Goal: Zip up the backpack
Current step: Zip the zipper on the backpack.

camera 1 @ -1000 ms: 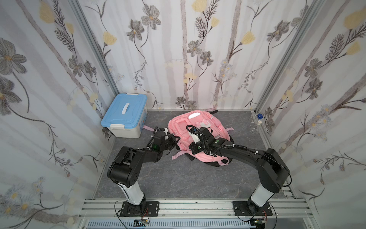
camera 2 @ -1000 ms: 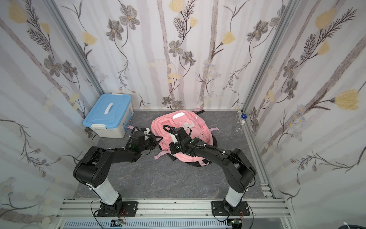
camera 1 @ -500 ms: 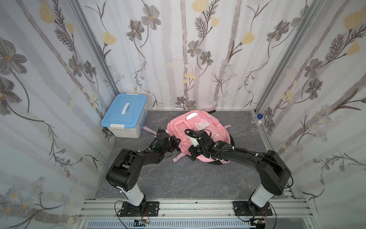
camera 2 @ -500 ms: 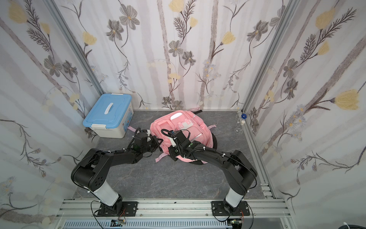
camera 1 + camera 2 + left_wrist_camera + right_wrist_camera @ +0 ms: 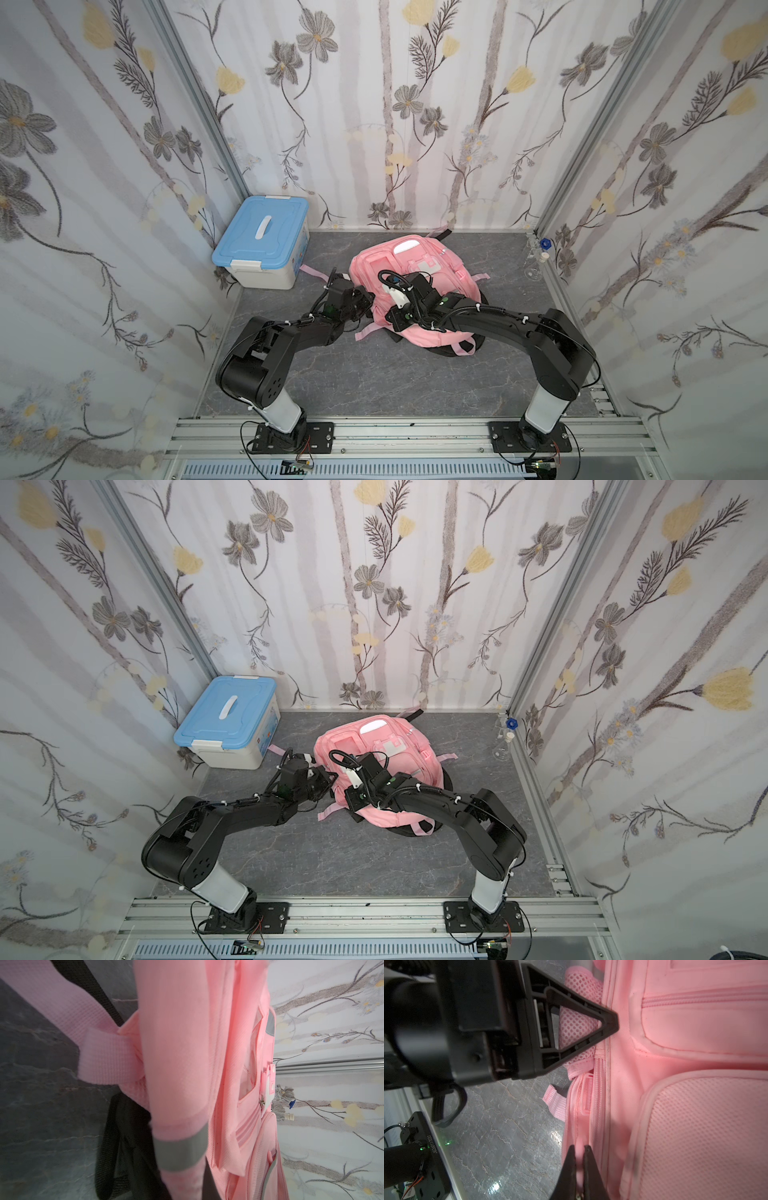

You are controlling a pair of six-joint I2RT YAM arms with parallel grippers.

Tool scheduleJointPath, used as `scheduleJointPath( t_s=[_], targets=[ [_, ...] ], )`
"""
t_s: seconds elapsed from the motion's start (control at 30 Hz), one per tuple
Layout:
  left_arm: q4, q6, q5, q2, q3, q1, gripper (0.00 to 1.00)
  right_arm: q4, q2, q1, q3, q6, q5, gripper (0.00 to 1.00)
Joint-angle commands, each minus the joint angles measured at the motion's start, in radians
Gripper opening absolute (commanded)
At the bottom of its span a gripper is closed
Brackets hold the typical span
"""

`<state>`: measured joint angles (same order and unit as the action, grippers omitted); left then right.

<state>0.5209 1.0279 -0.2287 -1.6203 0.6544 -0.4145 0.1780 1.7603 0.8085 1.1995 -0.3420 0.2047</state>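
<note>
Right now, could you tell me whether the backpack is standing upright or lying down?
Lying down: the backpack rests flat on the grey tabletop, front pockets facing up in both top views.

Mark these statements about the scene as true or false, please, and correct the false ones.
1. The box has its blue lid on. True.
2. The backpack is blue. False: it is pink.
3. The right claw stands wide open above the floor. False: it is shut on a thin pink piece at the backpack's edge.
4. The tip of the left claw touches the backpack's side. True.
5. The box lies on top of the backpack. False: it stands apart from it, on the floor in the corner.
</note>
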Motion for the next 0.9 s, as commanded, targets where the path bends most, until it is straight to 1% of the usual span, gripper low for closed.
scheduleJointPath(
  t_s=[0.0,0.23,0.37,0.4,0.43,0.47,0.53,0.57,0.6,0.63,0.67,0.77,0.87],
  targets=[
    [-0.148,0.015,-0.048,0.009,0.001,-0.013,0.0,-0.098,-0.015,-0.024,0.007,0.018,-0.037,0.0],
    [-0.288,0.034,-0.005,0.03,0.026,-0.051,0.0,-0.015,0.013,-0.114,0.023,0.04,-0.075,0.0],
    [-0.319,0.046,-0.014,0.011,0.048,-0.08,0.0,0.029,0.045,-0.139,0.061,0.051,-0.11,0.0],
    [-0.331,0.043,-0.019,0.004,0.059,-0.089,0.05,0.037,0.056,-0.144,0.073,0.052,-0.11,0.0],
    [-0.344,0.038,-0.022,0.0,0.07,-0.094,0.2,0.041,0.064,-0.149,0.081,0.052,-0.11,0.0],
    [-0.357,0.03,-0.029,-0.005,0.081,-0.098,0.33,0.04,0.069,-0.153,0.087,0.052,-0.103,0.0],
    [-0.355,0.02,-0.036,0.001,0.084,-0.099,0.35,0.034,0.07,-0.157,0.09,0.055,-0.102,0.0],
    [-0.358,0.013,-0.036,0.01,0.083,-0.099,0.4,0.039,0.072,-0.158,0.092,0.058,-0.103,0.0],
    [-0.371,0.007,-0.027,0.017,0.088,-0.1,0.56,0.04,0.074,-0.162,0.093,0.061,-0.105,0.0],
    [-0.369,0.002,-0.022,0.025,0.086,-0.099,0.68,0.04,0.076,-0.167,0.093,0.062,-0.101,0.0],
    [-0.355,-0.002,-0.023,0.031,0.082,-0.098,0.75,0.036,0.075,-0.174,0.091,0.065,-0.078,0.0],
    [-0.247,-0.005,-0.041,0.038,0.043,-0.082,0.84,0.037,0.074,-0.185,0.093,0.077,-0.023,0.0],
    [-0.131,-0.007,-0.081,0.032,0.01,-0.044,0.86,0.047,0.067,-0.192,0.095,0.087,0.018,0.0]
  ],
)
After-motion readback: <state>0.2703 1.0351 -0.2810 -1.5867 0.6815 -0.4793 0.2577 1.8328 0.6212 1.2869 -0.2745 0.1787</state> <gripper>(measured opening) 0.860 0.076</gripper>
